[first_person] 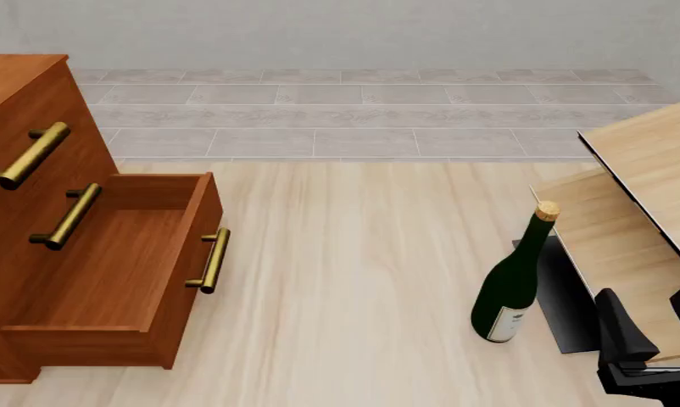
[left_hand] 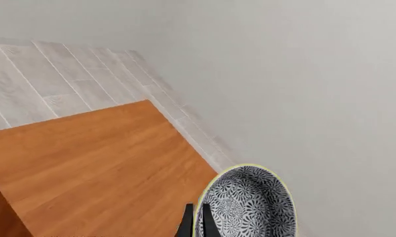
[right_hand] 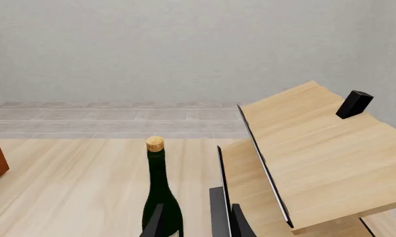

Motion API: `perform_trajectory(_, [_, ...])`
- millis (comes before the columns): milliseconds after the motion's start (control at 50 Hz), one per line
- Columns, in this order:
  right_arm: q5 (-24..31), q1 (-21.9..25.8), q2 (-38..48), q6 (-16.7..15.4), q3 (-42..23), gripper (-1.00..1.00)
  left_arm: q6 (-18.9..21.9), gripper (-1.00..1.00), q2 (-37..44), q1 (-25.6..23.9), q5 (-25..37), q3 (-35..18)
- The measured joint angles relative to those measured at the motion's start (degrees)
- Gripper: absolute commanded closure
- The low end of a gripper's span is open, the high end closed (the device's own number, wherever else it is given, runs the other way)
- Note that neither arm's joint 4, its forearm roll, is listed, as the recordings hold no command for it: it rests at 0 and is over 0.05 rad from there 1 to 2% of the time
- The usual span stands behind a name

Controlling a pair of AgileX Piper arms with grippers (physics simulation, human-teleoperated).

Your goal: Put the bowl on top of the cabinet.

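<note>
In the left wrist view the bowl [left_hand: 251,207] has a dark patterned inside and a pale greenish rim. My left gripper [left_hand: 196,225] is shut on its rim, one finger on each side. The bowl hangs just past a corner of the cabinet's reddish-brown top [left_hand: 86,163], over the wall side. The front view shows the cabinet [first_person: 24,212] at the left with brass bar handles, but neither the bowl nor the left gripper. My right gripper [first_person: 654,324] stands open at the lower right with nothing between its fingers, and it also shows in the right wrist view [right_hand: 196,222].
The cabinet's lower drawer [first_person: 114,254] is pulled out and open. A dark green wine bottle [first_person: 510,284] with a cork stands upright on the table, just left of my right gripper. A pale light-wood furniture piece [first_person: 645,170] fills the right side.
</note>
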Motion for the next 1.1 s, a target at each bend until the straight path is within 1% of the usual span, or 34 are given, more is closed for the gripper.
perform_trajectory(340, [-0.01, 0.00, 0.01, 0.00, 0.00, -1.00, -2.91, 1.00, 2.65, 2.54, 1.58, 0.16])
perform_trajectory(620, [-0.01, 0.00, 0.01, 0.00, 0.00, -1.00, -3.82, 1.00, 4.31, 4.80, 1.80, 0.32])
perform_trajectory(1100, [-0.01, 0.00, 0.01, 0.00, 0.00, -1.00, -5.33, 1.00, 7.51, 6.43, 1.73, 1.65])
